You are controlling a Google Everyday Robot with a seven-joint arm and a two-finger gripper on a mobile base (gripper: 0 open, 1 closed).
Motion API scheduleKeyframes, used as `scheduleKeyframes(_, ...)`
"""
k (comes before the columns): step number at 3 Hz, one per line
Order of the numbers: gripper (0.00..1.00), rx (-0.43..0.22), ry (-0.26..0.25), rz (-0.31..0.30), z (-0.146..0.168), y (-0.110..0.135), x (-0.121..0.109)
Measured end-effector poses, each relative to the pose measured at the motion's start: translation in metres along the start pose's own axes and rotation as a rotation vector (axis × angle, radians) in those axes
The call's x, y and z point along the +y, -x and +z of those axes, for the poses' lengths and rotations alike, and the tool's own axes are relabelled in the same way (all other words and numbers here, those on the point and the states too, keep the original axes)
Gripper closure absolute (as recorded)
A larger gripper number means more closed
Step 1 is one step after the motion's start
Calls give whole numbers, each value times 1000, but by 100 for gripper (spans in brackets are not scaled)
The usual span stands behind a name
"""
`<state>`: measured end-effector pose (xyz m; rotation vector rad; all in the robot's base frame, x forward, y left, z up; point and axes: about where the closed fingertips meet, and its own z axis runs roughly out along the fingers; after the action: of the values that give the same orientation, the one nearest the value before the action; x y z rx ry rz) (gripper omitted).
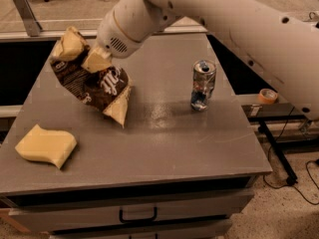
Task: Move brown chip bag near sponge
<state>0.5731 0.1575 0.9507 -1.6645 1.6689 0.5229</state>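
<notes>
pale yellow two-finger gripper (83,54) clamped on the top of crumpled dark brown foil chip bag (99,88). Bag hangs tilted over grey table (174,143), left-rear. Wavy pale yellow foam sponge (46,144) front-left, apart from bag. Silver-blue drink can (203,85) upright on the right.

Dim, warm light; soft glare on the table (164,111); the tool (83,54) at ten o'clock, clamping the chip bag (99,86), looks blurred.
</notes>
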Motion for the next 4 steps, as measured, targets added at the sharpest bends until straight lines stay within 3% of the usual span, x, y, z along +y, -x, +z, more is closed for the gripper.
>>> scheduleKeyframes(1, 100, -9, 10, 29, 31, 1, 38)
scheduleKeyframes(2, 76, 0, -5, 33, 54, 4, 61)
scheduleKeyframes(4, 30, -14, -77, 29, 51, 12, 66)
